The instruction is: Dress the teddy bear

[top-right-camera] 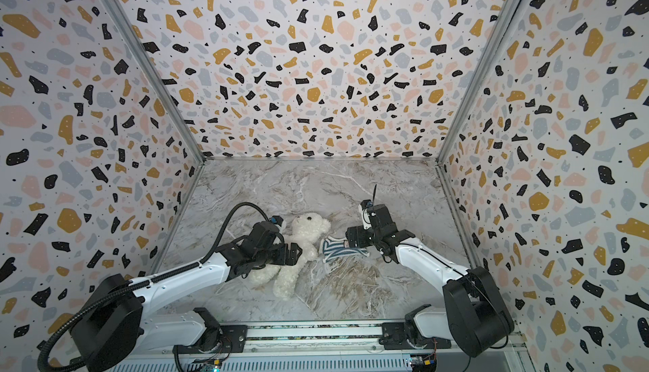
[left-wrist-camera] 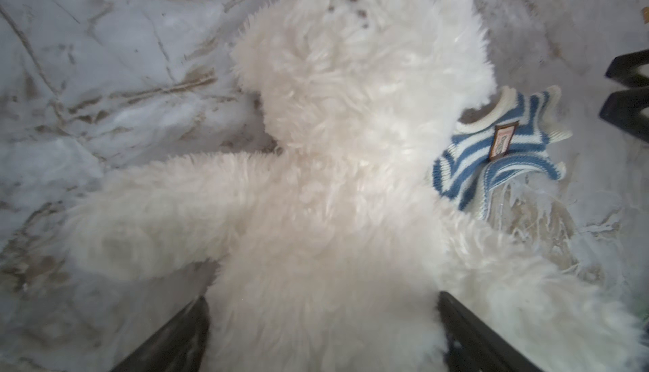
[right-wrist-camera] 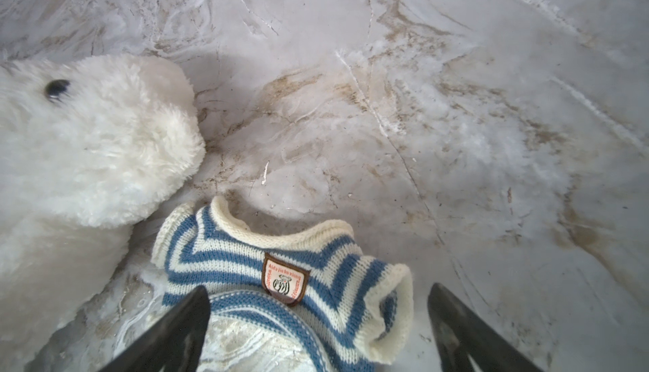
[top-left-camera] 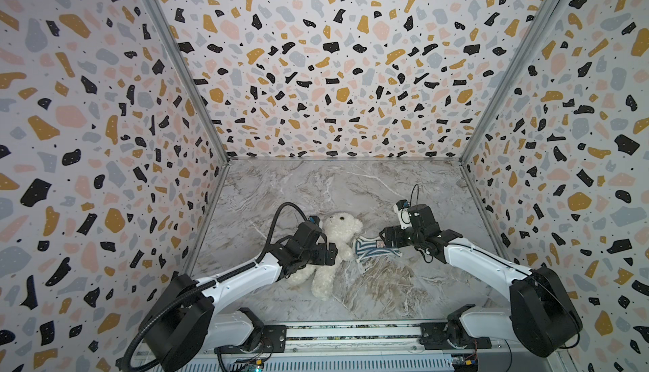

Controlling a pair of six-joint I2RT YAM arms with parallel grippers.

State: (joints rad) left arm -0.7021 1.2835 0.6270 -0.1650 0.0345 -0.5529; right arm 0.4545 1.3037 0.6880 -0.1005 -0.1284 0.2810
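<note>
The speckled walls (top-left-camera: 316,71) closed in the bear's surroundings on three sides. Beneath the bear I saw the marbled tabletop (top-left-camera: 404,194), bare apart from it and one garment.

The teddy bear (top-left-camera: 341,236) lay on its back near the middle of that tabletop, undressed, with its arms and legs spread, as both top views showed (top-right-camera: 306,235). From the left wrist camera its white fur (left-wrist-camera: 333,177) filled most of the picture. The right wrist camera caught its head, one dark eye (right-wrist-camera: 87,149) and part of its upper body.

The left arm (top-left-camera: 246,275) reached in over the bear's belly, and the right arm (top-left-camera: 474,257) came in from the bear's other side.

A blue-and-white striped shirt (top-left-camera: 368,249) lay flat just beside the bear, up against one of its arms (left-wrist-camera: 491,152).

The left end effector (left-wrist-camera: 321,300) was released, its fingers spread wide on either side of the bear's lower body. I could not tell whether they pressed into the fur.

The right end effector (right-wrist-camera: 318,291) was also released and grasped nothing. It hung above the shirt's hem, on the side away from the bear.

A small brown-edged badge (right-wrist-camera: 285,279) sat on the shirt's chest, facing up.
</note>
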